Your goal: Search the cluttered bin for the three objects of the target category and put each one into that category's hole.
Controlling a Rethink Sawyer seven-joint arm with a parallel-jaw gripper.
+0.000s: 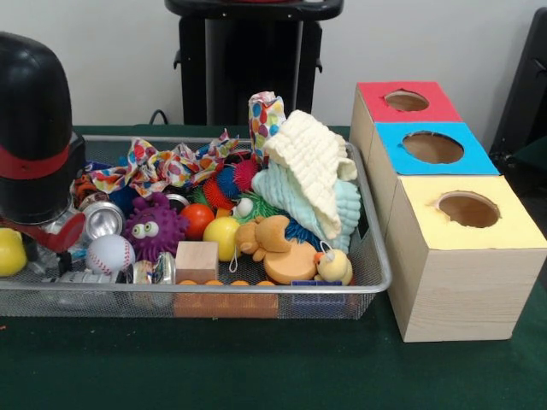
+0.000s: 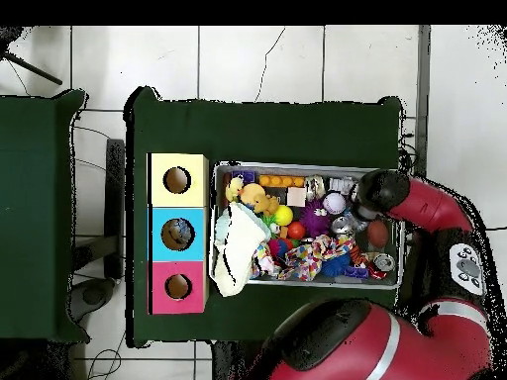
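Three holes faced upward in the wooden box [image 1: 461,265]: one in the red top [image 1: 407,101], one in the blue top [image 1: 433,147], one in the yellow top [image 1: 468,209]. The arm [image 1: 34,128] reached down into one end of the wire bin [image 1: 376,256], and its gripper [image 2: 364,210] sat buried among the clutter there (whether the jaws were wide or closed could not be told). Just beside the jaws lay a white baseball [image 1: 110,253], a silver can [image 1: 104,219] and a purple googly-eyed ball [image 1: 154,226]. Farther along the bin from the jaws sat a wooden block [image 1: 197,260], a yellow ball [image 1: 222,237], an orange plush toy [image 1: 278,248] and a small rubber duck [image 1: 333,266]. Folded cream and mint cloths [image 1: 312,184] were heaped at the bin's end farthest from the jaws, nearest the box.
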